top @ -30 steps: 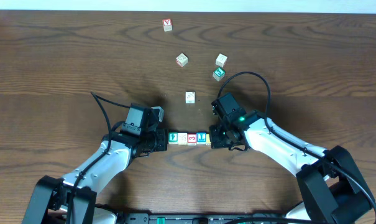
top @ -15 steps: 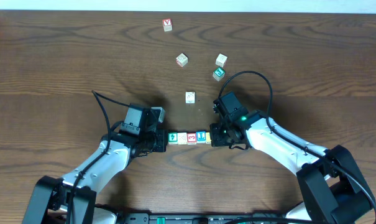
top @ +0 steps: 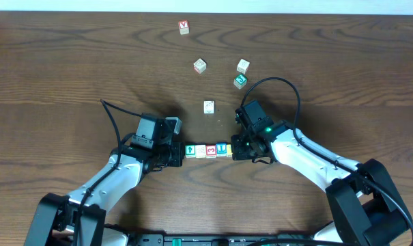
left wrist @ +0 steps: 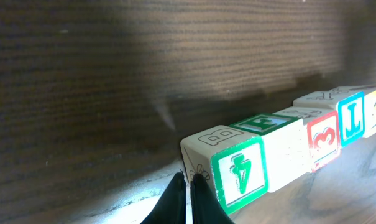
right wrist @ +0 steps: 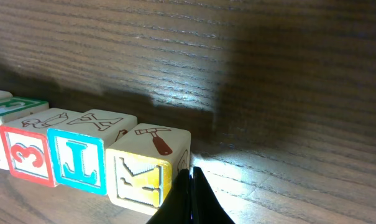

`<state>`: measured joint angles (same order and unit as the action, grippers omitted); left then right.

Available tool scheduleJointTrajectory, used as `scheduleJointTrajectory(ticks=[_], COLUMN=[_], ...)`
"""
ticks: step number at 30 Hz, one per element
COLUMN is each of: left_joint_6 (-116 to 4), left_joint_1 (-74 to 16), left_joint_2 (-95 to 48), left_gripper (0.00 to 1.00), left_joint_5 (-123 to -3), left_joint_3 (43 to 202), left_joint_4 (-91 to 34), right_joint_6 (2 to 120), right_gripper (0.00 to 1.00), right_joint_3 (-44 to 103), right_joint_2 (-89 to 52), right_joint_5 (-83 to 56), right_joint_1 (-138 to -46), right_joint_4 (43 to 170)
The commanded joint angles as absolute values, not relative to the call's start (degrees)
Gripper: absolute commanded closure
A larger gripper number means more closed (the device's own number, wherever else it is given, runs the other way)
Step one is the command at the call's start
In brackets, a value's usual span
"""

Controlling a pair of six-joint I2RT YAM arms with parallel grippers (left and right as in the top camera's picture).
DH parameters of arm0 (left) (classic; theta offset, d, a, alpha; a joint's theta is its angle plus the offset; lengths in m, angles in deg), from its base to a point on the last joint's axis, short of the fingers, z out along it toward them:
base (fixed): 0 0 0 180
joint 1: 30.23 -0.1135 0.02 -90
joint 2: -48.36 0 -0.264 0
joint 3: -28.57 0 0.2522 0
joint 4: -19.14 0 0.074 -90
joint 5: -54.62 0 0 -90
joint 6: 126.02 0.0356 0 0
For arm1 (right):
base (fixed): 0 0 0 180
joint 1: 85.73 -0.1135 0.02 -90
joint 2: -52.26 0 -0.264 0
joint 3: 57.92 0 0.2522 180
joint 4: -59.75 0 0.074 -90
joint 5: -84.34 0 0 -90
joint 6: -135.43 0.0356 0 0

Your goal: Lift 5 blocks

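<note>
The 5 blocks are clamped in 1 row between the left pincer and the right pincer. Both are pressed together, at the tabletop centre.

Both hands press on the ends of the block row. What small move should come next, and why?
Probably raise both together, slowly and level, keeping the inward press. The shut left hand touches the green block, the shut right hand the yellow block, so the row of five is held only by squeezing its ends.
</note>
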<state>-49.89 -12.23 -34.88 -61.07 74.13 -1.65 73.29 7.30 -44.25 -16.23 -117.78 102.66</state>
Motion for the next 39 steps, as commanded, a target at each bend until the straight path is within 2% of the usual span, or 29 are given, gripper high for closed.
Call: scheduleJointTrajectory(ticks=[1,39], left_joint_6=[-53.3,-53.9], left_joint_1=[-11.1,-11.1], left_joint_2=[-34.7,-34.7], left_gripper=[0.93,0.93], left_joint_5=[-68.2,-69.5], left_joint_3=[74.3,74.5], left_joint_4=[-0.1,0.1], right_joint_6=[72.6,72.6], right_gripper=[0.99,0.99], right_joint_3=[7.9,7.9], right_joint_2=[-44.5,-41.3], right_joint_5=[-25.9,-27.8], right_joint_1=[-119.2,-119.2], right_joint_4=[101.1,100.1])
